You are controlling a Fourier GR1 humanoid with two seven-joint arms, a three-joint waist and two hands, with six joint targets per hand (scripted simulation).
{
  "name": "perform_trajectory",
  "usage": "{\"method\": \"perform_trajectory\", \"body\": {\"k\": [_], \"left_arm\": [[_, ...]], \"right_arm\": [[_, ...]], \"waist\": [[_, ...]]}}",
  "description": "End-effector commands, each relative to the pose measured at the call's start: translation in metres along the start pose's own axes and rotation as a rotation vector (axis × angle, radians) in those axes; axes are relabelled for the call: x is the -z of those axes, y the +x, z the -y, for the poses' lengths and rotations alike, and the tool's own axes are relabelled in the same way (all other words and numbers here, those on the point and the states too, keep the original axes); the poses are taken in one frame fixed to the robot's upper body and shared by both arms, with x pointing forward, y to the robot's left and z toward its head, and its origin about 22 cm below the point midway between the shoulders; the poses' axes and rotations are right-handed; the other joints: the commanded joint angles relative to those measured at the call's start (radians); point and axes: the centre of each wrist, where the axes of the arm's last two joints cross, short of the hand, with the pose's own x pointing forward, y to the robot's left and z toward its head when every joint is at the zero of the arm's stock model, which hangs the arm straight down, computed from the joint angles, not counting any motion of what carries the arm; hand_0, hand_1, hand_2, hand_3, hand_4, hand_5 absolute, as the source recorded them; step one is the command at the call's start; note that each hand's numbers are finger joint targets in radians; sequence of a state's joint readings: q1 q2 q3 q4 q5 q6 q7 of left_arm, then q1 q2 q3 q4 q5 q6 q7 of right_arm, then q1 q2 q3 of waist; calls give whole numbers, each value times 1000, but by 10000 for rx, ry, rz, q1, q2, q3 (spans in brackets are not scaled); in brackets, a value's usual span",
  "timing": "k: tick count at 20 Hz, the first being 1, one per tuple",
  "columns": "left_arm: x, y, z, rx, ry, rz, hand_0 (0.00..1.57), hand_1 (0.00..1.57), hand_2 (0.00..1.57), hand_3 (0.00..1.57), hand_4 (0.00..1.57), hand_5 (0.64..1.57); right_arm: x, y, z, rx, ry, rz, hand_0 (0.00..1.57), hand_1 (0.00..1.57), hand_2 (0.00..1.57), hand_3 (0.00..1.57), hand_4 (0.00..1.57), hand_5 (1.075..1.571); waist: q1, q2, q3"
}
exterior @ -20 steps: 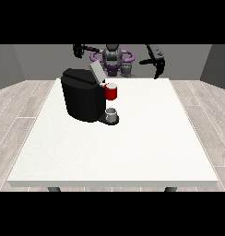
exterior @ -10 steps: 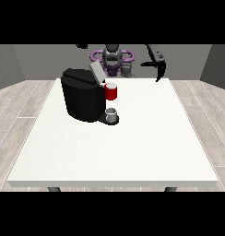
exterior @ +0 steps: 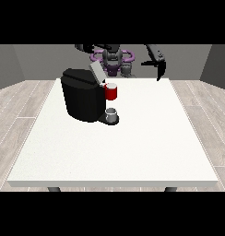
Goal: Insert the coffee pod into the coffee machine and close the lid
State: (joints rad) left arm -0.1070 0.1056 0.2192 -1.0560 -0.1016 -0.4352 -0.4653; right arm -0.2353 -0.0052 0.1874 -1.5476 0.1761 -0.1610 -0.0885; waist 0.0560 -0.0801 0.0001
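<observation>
Coffee machine (exterior: 83,94) lid up, red thing at the machine (exterior: 111,92); hand at view's right (exterior: 159,65) raised, fingers straight.

I see the coffee machine (exterior: 82,96) on the table (exterior: 133,138), towards its far left part. A small cup-like thing (exterior: 112,113) sits on the machine's base at its right side. The robot (exterior: 112,57) stands behind the table's far edge.

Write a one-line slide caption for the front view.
Black coffee machine on a white table, lid raised, a red thing at its front; the robot's hand at the view's right hangs above the far edge.
</observation>
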Motion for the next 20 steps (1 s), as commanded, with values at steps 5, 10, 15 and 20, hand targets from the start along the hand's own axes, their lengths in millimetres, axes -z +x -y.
{"method": "perform_trajectory", "body": {"k": [5,10,15,20], "left_arm": [[8,23,10,188,-339,733,0,0,0,0,376,1571],[5,15,17,97,-183,1124,0,0,0,0,308,1571],[-3,30,-12,325,-147,1024,0,0,0,0,371,1571],[6,31,-5,366,-397,1173,0,0,0,0,367,1571]], "right_arm": [[38,-6,19,-454,-730,168,0,0,0,0,351,1571],[52,-14,36,-491,-953,18,0,0,0,0,414,1571],[59,-26,54,-611,-1351,-172,0,0,0,0,394,1571],[77,-25,42,-729,-1274,-324,0,0,0,0,443,1571]], "waist": [[531,845,1],[473,1386,-1],[534,1276,0],[674,1383,-1]]}}
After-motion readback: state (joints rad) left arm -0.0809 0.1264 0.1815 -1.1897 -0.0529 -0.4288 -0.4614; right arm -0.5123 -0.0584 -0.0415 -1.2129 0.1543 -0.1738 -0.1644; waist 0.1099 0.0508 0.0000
